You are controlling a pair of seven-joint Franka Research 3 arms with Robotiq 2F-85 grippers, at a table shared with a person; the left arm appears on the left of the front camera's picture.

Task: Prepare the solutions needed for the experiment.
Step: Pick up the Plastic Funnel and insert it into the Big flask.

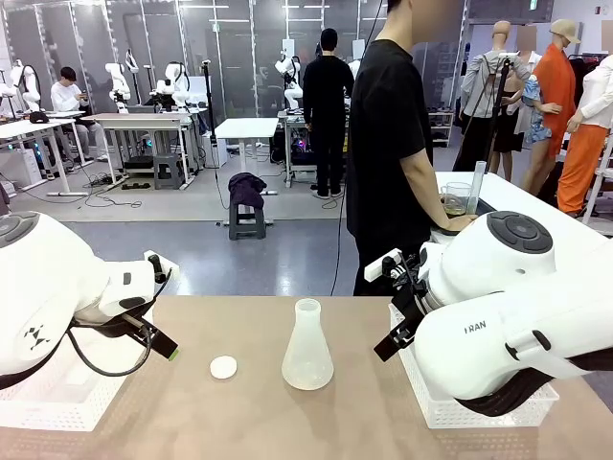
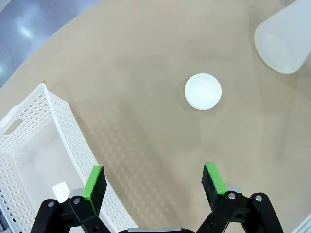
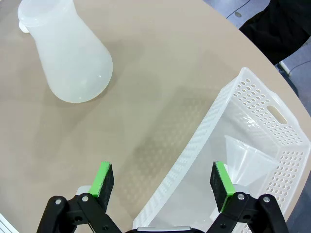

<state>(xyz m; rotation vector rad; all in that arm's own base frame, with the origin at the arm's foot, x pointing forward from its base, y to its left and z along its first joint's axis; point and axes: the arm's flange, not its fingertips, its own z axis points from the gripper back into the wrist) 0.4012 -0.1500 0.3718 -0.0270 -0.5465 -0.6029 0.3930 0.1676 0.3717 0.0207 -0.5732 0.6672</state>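
Presently both the left gripper (image 2: 153, 182) and right gripper (image 3: 163, 178) are hanging open and empty over the desk (image 1: 383, 422), the solutions (image 1: 454, 205) are seemingly sitting in a beaker (image 1: 458, 195) on the far table (image 1: 522, 203), and the probably light flask (image 1: 307, 347) at desk centre is risking toppling if nudged.

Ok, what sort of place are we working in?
Likely an open lab or workshop hall: white worktables stand in rows behind, cables trail over the grey floor, and our table holds a flask and perforated baskets.
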